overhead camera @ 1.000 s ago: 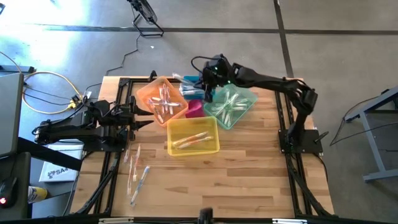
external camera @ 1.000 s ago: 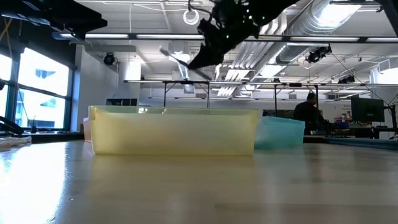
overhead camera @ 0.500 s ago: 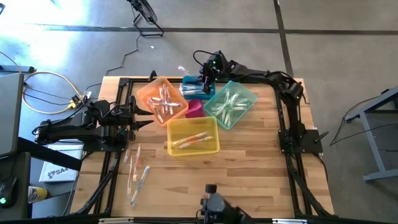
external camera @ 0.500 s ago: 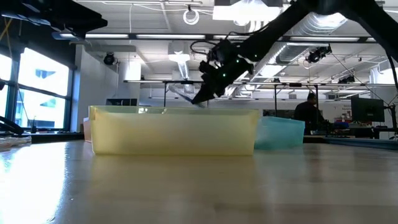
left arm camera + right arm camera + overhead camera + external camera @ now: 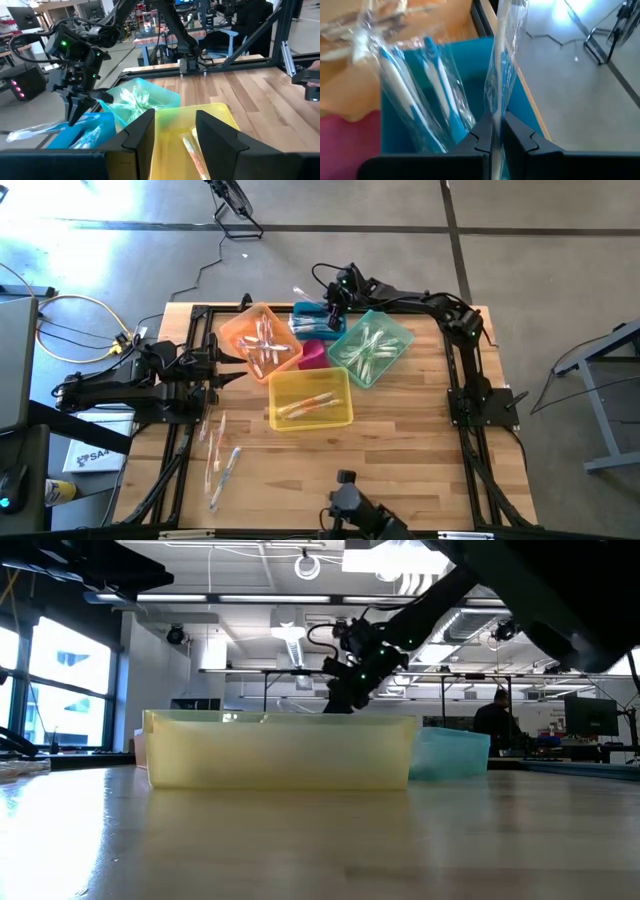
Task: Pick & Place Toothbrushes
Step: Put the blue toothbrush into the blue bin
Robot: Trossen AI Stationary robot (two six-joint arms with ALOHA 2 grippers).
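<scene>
My right gripper (image 5: 331,309) hangs over the blue bin (image 5: 308,320) at the far side of the table, shut on one wrapped toothbrush with a blue accent (image 5: 504,45). Two more blue toothbrushes (image 5: 415,95) lie in that bin. Other wrapped toothbrushes lie in the orange bin (image 5: 262,340), the green bin (image 5: 372,348) and the yellow bin (image 5: 311,399). A few loose ones (image 5: 220,455) lie flat on the table near the left edge. My left gripper (image 5: 172,125) waits open at the left edge, facing the yellow bin. My right gripper pinches the wrapped toothbrush between its two fingers (image 5: 479,136), near one end of the wrapper (image 5: 496,107). The fingers point steeply down from above. The toothbrush is lifted clear and tilted, its long free end (image 5: 298,292) sticking out past the blue bin's far rim.
A small pink bin (image 5: 313,354) sits between the blue, orange, green and yellow bins, which stand packed close together. Bare wooden table (image 5: 400,450) spreads toward the near and right edges. A dark object (image 5: 350,505) shows at the near edge.
My right gripper has come down toward the blue bin, shifting slightly toward the far edge, and has kept the toothbrush in its hold. Its arm has folded in closer to the table's far side. The bins and the left arm have stayed put.
</scene>
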